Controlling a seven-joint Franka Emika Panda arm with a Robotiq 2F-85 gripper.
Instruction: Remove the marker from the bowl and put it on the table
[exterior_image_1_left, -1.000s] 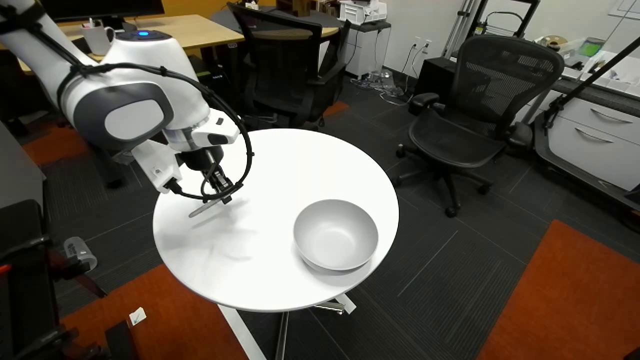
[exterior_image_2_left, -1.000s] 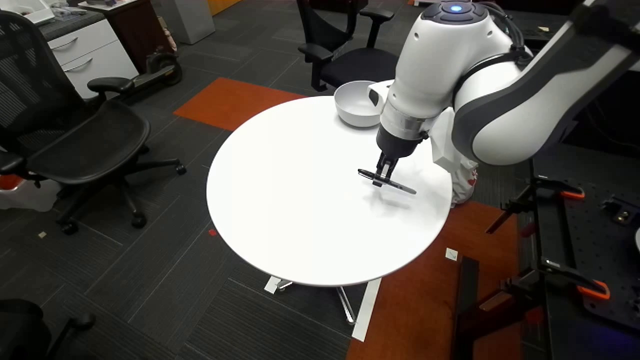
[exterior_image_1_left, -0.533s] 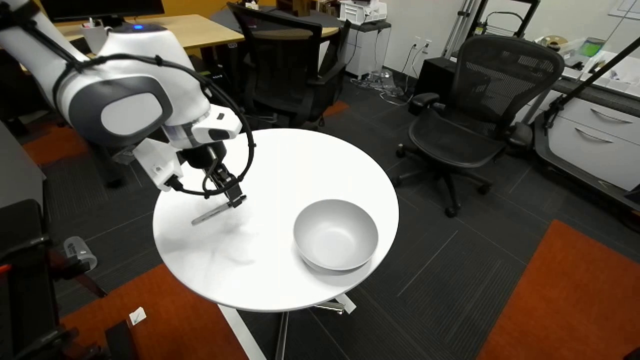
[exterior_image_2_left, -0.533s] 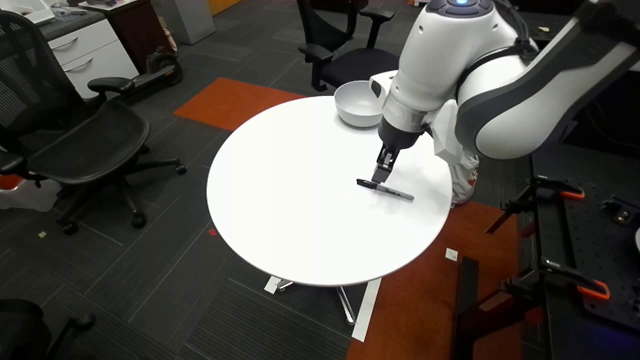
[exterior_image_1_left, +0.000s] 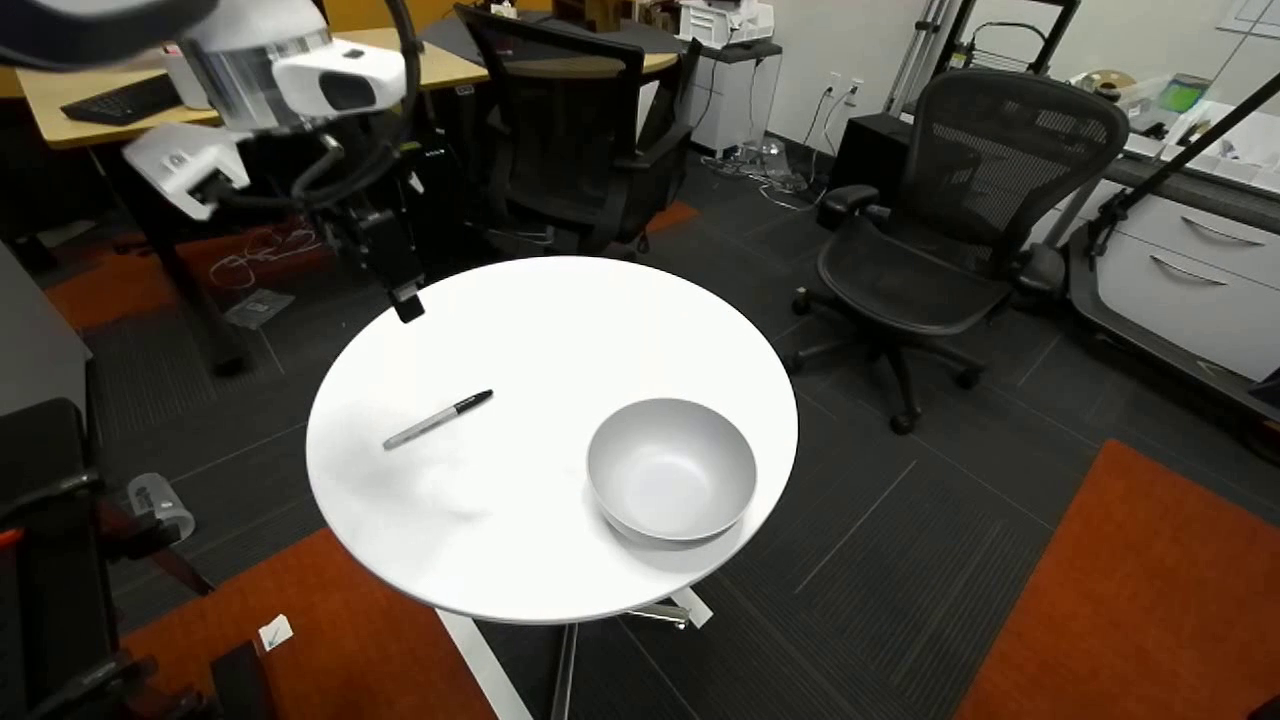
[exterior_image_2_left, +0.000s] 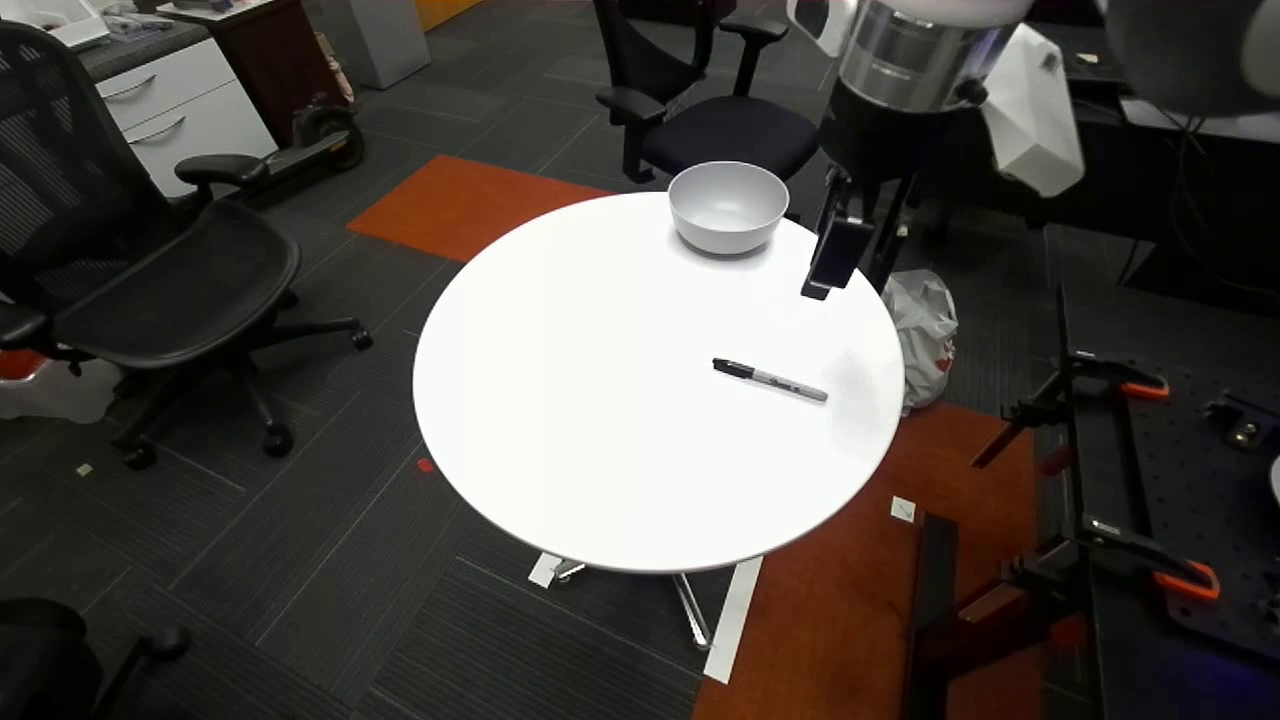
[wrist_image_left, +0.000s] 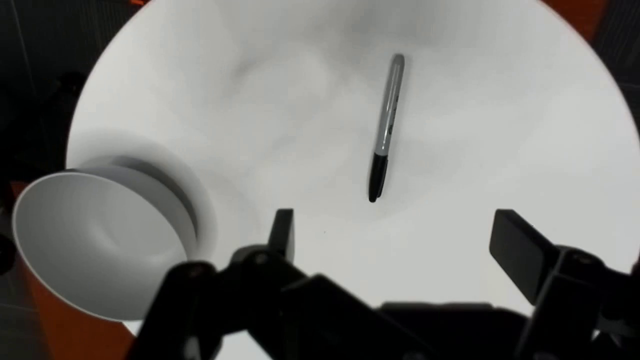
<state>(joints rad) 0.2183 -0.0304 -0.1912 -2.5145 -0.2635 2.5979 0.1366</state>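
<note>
Wrist view has the tool (wrist_image_left: 400, 242) along the lower edge, its two fingers (wrist_image_left: 520, 252) spread wide apart with white table (wrist_image_left: 300, 150) showing between them; it grips nothing. The marker (wrist_image_left: 387, 120), grey-barrelled and black-capped, lies flat on the table just right of the upper centre of that frame, cap end toward the bottom. The grey bowl (wrist_image_left: 100, 240) stands at the lower left, well apart from the marker, its lower right rim hidden behind the tool.

In both exterior views the bowl sits upright near the table's rim and the tool hangs raised, clear of marker and bowl. In an exterior view the tool (exterior_image_1_left: 406, 303) is at upper left, its tip overlapping the table's edge; a black mesh office chair (exterior_image_1_left: 1015, 150) stands to the right of the table, another dark chair (exterior_image_1_left: 560, 115) at top centre just behind it, close to a wooden desk (exterior_image_1_left: 445, 65). A white drawer cabinet (exterior_image_1_left: 1195, 300) stands at the right edge, and a clear plastic cup (exterior_image_1_left: 158, 503) lies at left.

In an exterior view a white plastic bag (exterior_image_2_left: 922, 330) is just beside the table's right edge, a black workbench (exterior_image_2_left: 1135, 650) with orange-tipped clamps (exterior_image_2_left: 1147, 389) takes up the lower right, and a scooter (exterior_image_2_left: 325, 138) stands at upper left.
</note>
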